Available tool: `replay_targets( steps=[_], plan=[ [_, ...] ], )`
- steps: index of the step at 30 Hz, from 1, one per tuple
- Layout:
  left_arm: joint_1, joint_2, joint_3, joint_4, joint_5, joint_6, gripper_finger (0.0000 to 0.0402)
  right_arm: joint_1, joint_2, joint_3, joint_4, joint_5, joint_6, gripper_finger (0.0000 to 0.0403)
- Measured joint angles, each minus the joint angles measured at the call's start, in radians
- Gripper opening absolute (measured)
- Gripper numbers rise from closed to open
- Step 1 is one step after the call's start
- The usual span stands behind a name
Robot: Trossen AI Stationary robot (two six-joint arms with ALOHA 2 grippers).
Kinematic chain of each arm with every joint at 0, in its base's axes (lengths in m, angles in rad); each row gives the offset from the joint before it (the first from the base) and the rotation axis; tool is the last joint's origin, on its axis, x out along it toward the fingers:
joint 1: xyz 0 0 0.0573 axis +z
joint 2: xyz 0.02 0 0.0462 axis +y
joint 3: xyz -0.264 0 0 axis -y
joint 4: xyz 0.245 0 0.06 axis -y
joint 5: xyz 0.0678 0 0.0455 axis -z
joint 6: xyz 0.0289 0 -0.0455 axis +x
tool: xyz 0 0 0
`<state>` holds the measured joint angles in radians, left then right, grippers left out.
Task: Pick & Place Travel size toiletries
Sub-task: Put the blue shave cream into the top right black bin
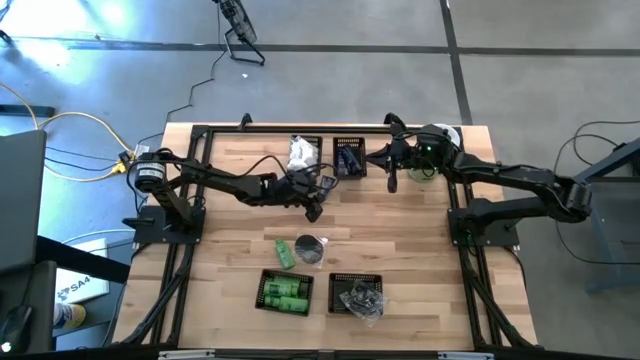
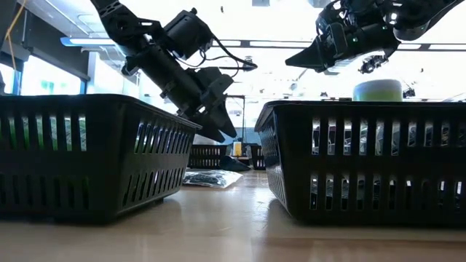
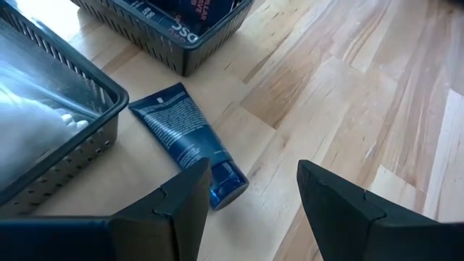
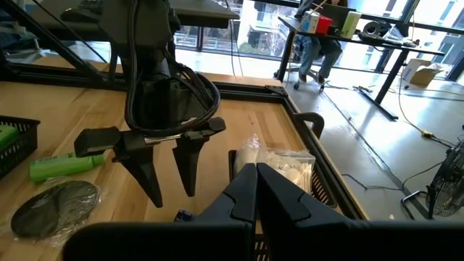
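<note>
A dark blue tube lies flat on the wood between the two far baskets, its cap toward my left gripper. My left gripper hovers open just above the table, slanting down. One of its fingers stands over the cap and the other over bare wood; it also shows in the high view and the right wrist view. A green tube and a grey disc lie mid-table. My right gripper hangs shut, high above the far right of the table, holding nothing.
Far baskets hold white packets and dark blue pieces. Near baskets hold green bottles and clear-wrapped bits. A pale-green cylinder stands by the right arm. Bare wood lies right of the left gripper.
</note>
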<state>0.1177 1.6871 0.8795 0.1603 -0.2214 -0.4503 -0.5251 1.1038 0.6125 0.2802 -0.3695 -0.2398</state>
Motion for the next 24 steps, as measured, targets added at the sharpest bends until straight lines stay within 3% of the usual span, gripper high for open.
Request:
replay_targets(
  steps=[10, 18, 24],
  plan=[
    [0.0, 0.0, 0.0, 0.01, 0.001, -0.006, 0.0203, 0.0, 0.0, 0.0, 0.0, 0.0, 0.0, 0.0003],
    [-0.009, 0.0, 0.036, -0.01, 0.02, -0.103, 0.0203, 0.0, 0.0, 0.0, -0.001, 0.0, 0.0, 0.0003],
    [-0.047, 0.0, 0.168, -0.251, -0.043, -0.108, 0.0203, 0.0, 0.0, 0.0, -0.009, -0.006, 0.0, 0.0003]
  ],
)
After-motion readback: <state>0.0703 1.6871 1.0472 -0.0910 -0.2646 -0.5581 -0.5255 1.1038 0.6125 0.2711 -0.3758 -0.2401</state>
